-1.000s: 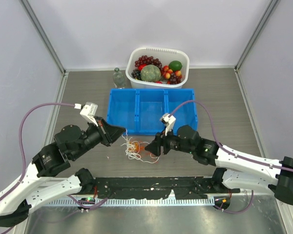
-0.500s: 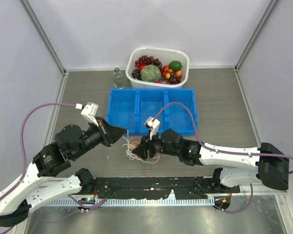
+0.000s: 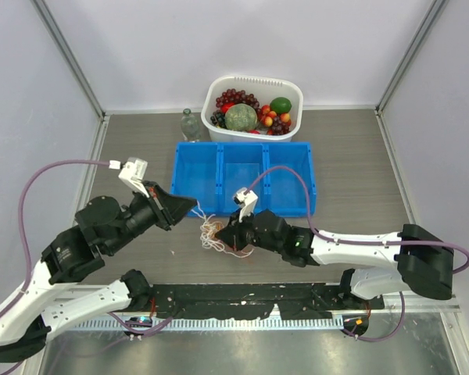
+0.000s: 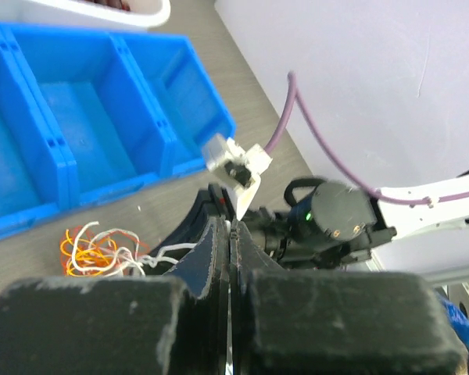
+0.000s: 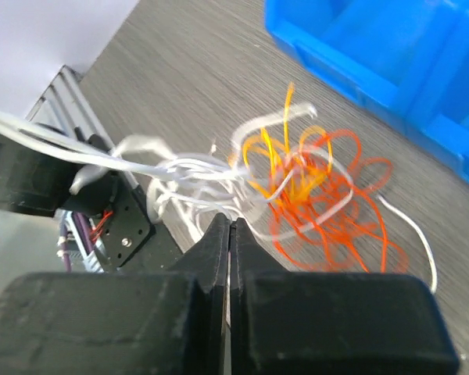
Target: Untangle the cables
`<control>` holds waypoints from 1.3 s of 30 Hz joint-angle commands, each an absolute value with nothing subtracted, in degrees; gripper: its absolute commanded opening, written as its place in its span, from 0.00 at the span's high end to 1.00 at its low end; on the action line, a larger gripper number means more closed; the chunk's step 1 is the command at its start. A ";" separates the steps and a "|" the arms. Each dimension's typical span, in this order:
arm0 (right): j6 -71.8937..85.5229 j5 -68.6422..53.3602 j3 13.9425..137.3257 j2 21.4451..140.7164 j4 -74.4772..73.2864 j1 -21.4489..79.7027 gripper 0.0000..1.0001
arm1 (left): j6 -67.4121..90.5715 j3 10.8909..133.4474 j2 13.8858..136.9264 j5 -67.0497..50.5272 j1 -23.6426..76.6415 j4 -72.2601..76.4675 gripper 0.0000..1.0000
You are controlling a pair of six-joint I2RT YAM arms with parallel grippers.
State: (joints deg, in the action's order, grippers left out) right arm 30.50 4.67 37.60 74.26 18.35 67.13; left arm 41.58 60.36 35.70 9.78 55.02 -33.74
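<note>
The cables (image 3: 209, 239) lie as one tangle of white, orange-yellow and red cords on the table in front of the blue bin. My left gripper (image 3: 191, 206) is shut on a white cable, which runs taut from its tips down into the tangle (image 4: 94, 248). In its wrist view the left gripper (image 4: 229, 228) shows its jaws pressed together. My right gripper (image 3: 223, 231) sits at the right edge of the tangle. In the right wrist view the right gripper (image 5: 230, 223) is shut, white strands meeting its tips, with the orange and red loops (image 5: 313, 187) just beyond.
A blue three-compartment bin (image 3: 219, 168) stands directly behind the tangle. Farther back is a white basket (image 3: 254, 80) of fruit, with a clear bottle (image 3: 190, 125) to its left. The black base plate (image 3: 242, 301) runs along the near edge.
My right gripper moved left into the tangle and shut. My left gripper drew back slightly up and left, with the white cable still in it.
</note>
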 commanded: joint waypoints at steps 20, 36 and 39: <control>49.30 39.97 22.94 63.11 -8.42 63.02 0.99 | 33.22 79.10 32.87 27.07 55.11 -37.62 1.00; 33.31 29.62 28.30 52.56 -11.68 62.67 0.38 | 33.49 76.56 39.72 27.59 55.19 -39.64 1.00; 33.49 29.18 27.51 48.18 -12.04 62.67 0.38 | 32.26 76.38 42.88 30.13 55.19 -39.72 1.00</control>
State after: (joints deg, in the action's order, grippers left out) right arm 35.94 29.41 26.15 52.71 -10.90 62.76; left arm 33.95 76.93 39.38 26.20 55.02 -39.46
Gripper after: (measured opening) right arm 0.617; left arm 0.014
